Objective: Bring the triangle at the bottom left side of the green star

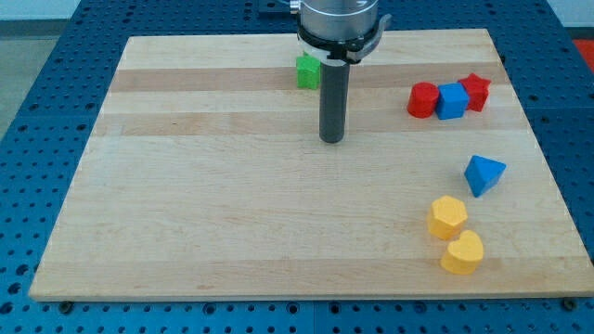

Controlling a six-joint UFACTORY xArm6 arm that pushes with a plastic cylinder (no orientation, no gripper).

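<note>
Straight dark grey rod, cylindrical, smooth and matte, ending in my tip (332, 140), a flat blunt end. Above the rod, a wider round metallic collar, silver-grey, ringed by a black band with small protruding tabs. No visible cables or markings.

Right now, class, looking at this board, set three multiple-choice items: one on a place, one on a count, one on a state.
1. Where does the blue triangle lie?
A. the view's right
B. the view's top left
C. the view's bottom left

2. How many yellow blocks are there?
A. one
B. two
C. four

3. Is my tip touching the blue triangle?
A. yes, pressed on it
B. no, far apart
C. resting on top

Answers:
1 A: it sits below the red and blue cluster.
2 B: two yellow blocks touch.
3 B: my tip stands below the green star.
</note>
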